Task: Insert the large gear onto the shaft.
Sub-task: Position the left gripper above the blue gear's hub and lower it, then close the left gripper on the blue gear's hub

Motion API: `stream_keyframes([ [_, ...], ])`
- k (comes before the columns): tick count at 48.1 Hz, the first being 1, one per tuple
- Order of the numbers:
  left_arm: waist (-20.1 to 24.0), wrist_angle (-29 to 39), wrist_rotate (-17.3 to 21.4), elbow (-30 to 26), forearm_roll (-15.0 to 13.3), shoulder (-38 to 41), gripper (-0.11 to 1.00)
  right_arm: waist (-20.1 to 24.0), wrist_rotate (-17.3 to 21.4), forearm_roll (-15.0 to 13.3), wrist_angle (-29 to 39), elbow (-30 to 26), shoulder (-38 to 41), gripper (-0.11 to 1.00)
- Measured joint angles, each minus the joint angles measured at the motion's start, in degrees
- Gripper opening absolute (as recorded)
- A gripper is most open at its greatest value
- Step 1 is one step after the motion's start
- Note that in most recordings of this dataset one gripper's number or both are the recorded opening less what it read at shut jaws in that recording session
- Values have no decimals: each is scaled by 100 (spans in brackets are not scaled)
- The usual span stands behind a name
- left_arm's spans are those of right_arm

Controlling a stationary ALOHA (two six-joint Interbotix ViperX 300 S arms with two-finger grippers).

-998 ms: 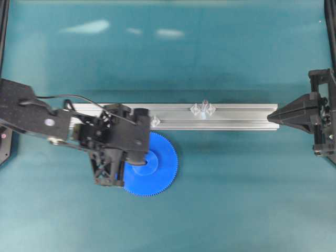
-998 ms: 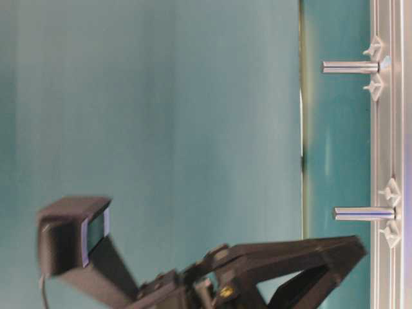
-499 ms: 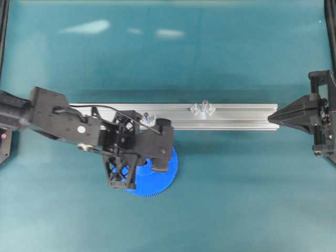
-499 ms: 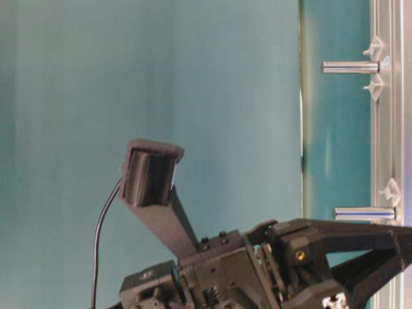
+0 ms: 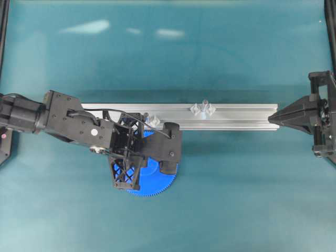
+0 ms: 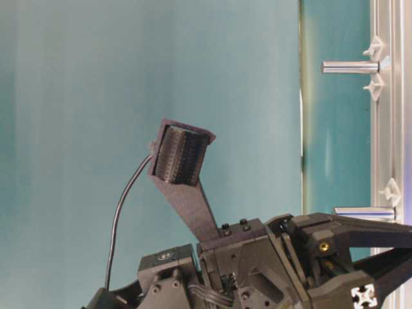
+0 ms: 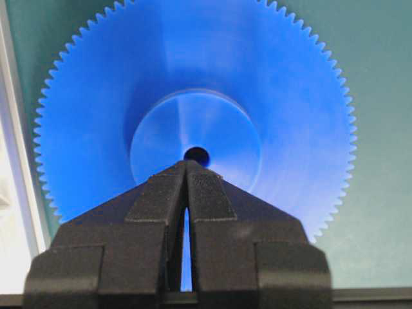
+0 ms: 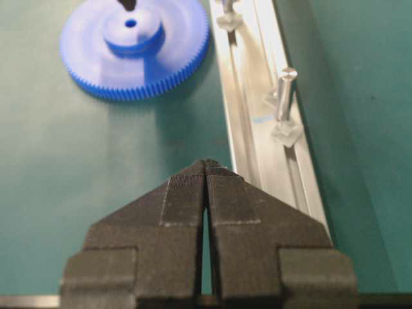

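Note:
The large gear [image 5: 151, 187] lies flat on the green mat just in front of the rail, mostly hidden under my left arm. In the left wrist view the gear [image 7: 290, 96] fills the frame. My left gripper [image 7: 187, 163] is shut and empty, its tips over the raised hub just beside the centre hole. I cannot tell whether they touch it. The shaft [image 5: 205, 105] stands upright between clear brackets mid-rail, also seen from the right wrist [image 8: 284, 93]. My right gripper [image 5: 269, 118] is shut at the rail's right end, holding nothing [image 8: 206, 161].
A long aluminium rail [image 5: 241, 116] crosses the mat. A second, similar pin [image 5: 148, 117] with clear brackets stands on it right behind the gear, next to my left arm. In the table-level view both pins [image 6: 364, 212] stick out sideways from the rail.
My left arm has swung right and further over the gear, and its wrist camera has come down. The gear, both pins and the right arm have stayed put.

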Motion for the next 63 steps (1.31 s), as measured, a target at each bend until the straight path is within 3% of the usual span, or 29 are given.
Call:
stream_keyframes([
  [63, -149, 290, 220, -229, 0, 211, 1, -70, 0, 0, 0, 105, -290, 2],
])
